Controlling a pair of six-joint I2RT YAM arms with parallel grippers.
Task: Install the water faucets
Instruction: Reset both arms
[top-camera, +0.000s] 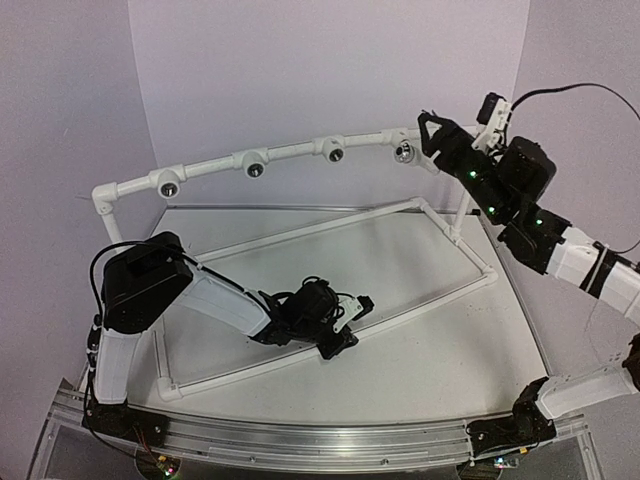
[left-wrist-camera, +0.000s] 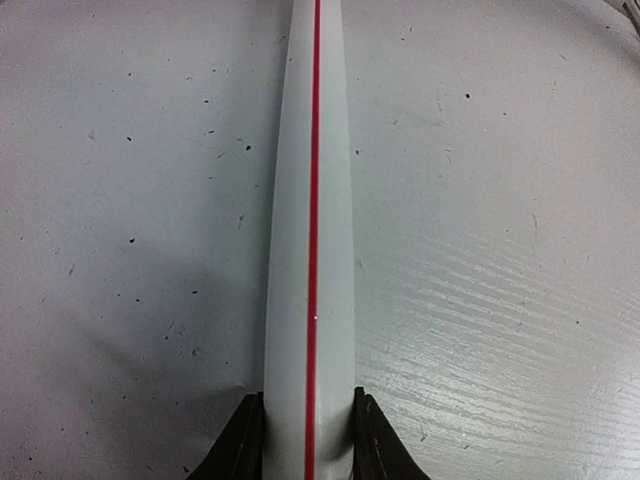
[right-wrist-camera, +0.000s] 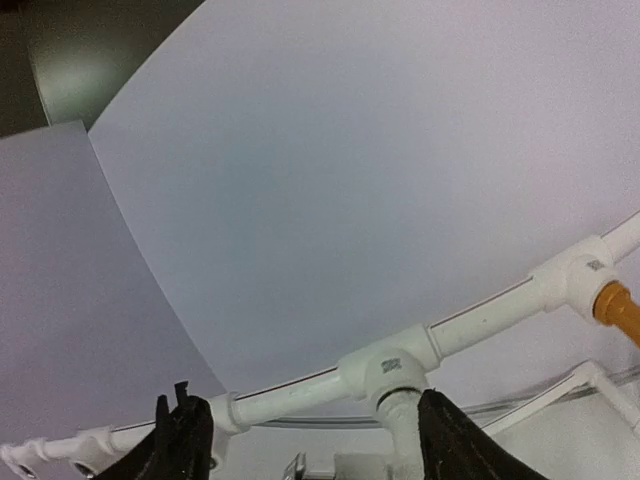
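Left gripper: low over the table, closed on the frame's near bottom pipe, a white tube with a red stripe; both fingers press its sides, and the role is judged to be a brace. Frame: white piping whose raised back rail carries four round dark sockets in a row; the rightmost shows the white faucet's spout from overhead. Right gripper: raised at the rail's right end, jaws apart and empty, with a tee seen between the fingers but touched by neither. Orange faucet: only an orange stub shows, projecting from the next fitting at the right edge of the right wrist view and cut off there; it is judged already seated. It cannot be picked out from overhead. White faucet: fitted on the rail. Step in hand: judged to be the end of the job, both faucets in. Next move calls for letting go of the frame and drawing both arms back.
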